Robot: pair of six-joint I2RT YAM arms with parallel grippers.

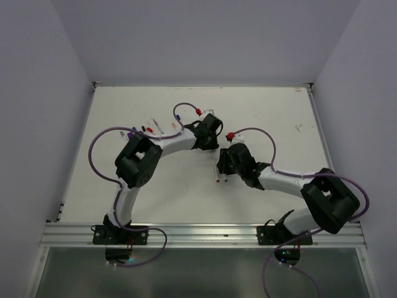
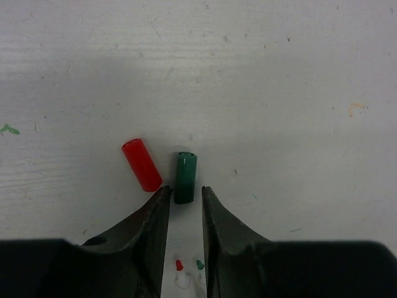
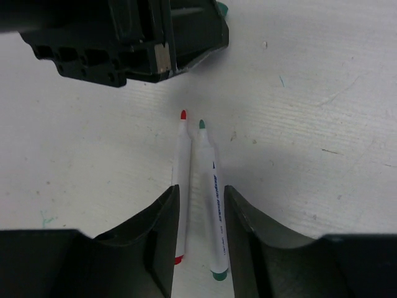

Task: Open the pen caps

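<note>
Left hand (image 2: pixel 185 189) open at loose red plastic cap (image 2: pixel 141 164) and green plastic cap (image 2: pixel 185 177), right hand (image 3: pixel 201 189) open around their slim white pens (image 3: pixel 213 211). So two down, but the upper-left pen bunch (image 1: pixel 149 128) looks undone.

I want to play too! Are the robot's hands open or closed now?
Left gripper: open, green cap loose at its tips.
Right gripper: open, straddling two pens.

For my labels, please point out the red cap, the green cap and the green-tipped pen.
red cap (image 2: pixel 141 164): left wrist view, middle of its side.
green cap (image 2: pixel 185 179): left wrist view, middle of its side.
green-tipped pen (image 3: pixel 209 169): right wrist view, on the white barrel.
</note>
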